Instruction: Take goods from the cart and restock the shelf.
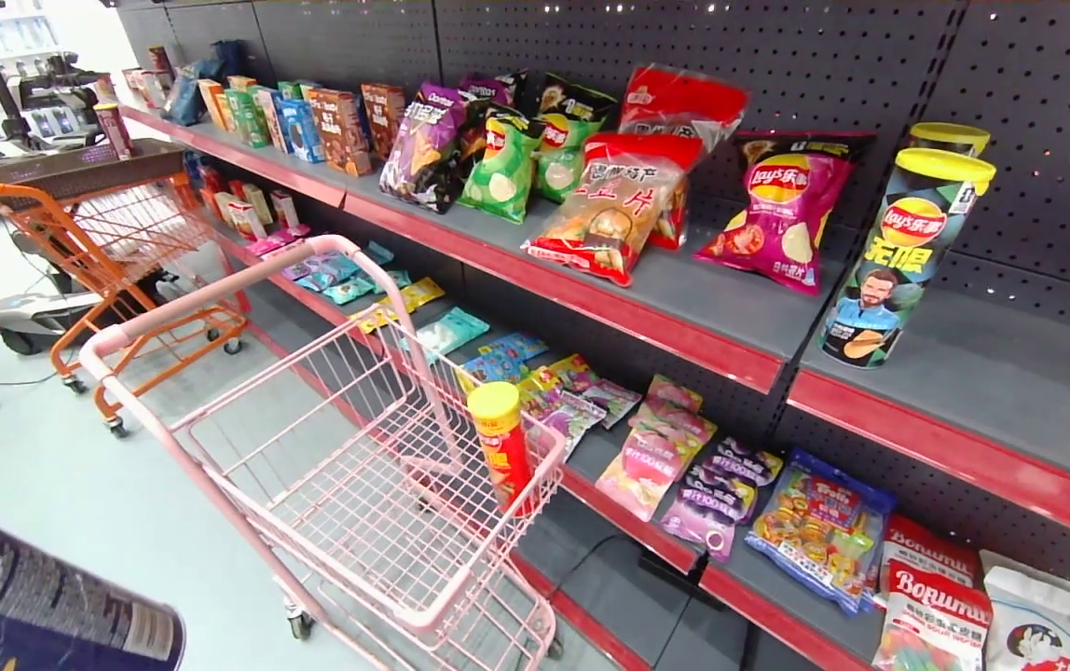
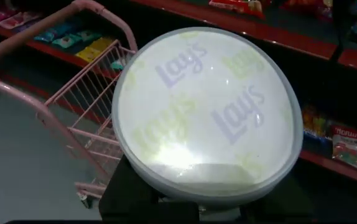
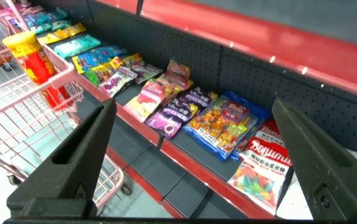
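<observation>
At my left, the left gripper (image 2: 166,202) carries a dark chip can (image 1: 41,606) clear of the floor, beside the pink cart (image 1: 218,291) and well short of the shelf. Its sealed end (image 2: 206,112) faces my wrist camera and hides my fingers, but the can hangs in mid-air, so I judge my left jaws clamped around its body. I hold it lying over rather than upright, which I take to be its carrying pose before it is stood up.

A red can (image 1: 502,447) stands upright in the cart's far corner, against the wire.

On the upper shelf (image 1: 982,373), two yellow-lidded cans (image 1: 908,252) stand beside bare board, a likely spot for mine.

My right gripper (image 3: 192,106) points toward the lower shelf's candy bags (image 3: 166,106), jaws spread wide, touching nothing.
</observation>
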`<state>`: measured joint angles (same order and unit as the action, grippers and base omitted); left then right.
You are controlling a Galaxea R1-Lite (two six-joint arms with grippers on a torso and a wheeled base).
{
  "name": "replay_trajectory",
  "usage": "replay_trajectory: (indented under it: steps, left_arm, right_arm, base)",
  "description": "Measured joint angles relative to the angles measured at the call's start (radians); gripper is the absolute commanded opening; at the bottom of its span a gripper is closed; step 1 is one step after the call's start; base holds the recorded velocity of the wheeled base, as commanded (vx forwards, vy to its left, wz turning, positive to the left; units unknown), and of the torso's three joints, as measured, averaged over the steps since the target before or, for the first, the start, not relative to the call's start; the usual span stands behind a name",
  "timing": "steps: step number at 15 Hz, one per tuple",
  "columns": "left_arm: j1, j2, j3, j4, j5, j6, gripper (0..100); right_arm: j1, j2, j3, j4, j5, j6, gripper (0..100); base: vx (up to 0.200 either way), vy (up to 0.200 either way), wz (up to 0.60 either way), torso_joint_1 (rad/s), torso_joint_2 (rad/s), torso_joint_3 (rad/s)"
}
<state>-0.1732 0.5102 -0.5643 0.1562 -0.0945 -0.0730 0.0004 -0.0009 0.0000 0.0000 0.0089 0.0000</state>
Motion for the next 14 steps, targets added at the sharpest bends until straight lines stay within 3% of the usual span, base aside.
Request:
replay_trajectory:
  steps: [2, 7, 12, 14]
  left_arm:
    - [0.0, -0.061, 0.02, 0.035, 0.038, 0.013, 0]
    - [-0.002, -0.108, 0.027, 0.038, 0.046, 0.065, 0]
    - [-0.003, -0.123, 0.043, 0.033, 0.038, 0.071, 0]
    - [-0.002, -0.138, 0.06, 0.035, 0.07, 0.071, 0]
  right_arm:
    - [0.0, 0.0, 0.0, 0.0, 0.0, 0.0, 100]
    - [0.0, 0.0, -0.001, 0.0, -0.005, 0.0, 100]
    - [0.0, 0.0, -0.002, 0.0, -0.005, 0.001, 100]
    - [0.0, 0.0, -0.002, 0.0, -0.005, 0.002, 100]
  base:
    - [0.0, 0.0, 0.0, 0.203, -0.5, -0.305]
    - [0.0, 0.0, -0.6, 0.118, -0.27, -0.159]
    - [0.0, 0.0, -0.6, 0.008, -0.01, -0.005]
    - [0.0, 0.0, -0.6, 0.002, 0.0, 0.0]
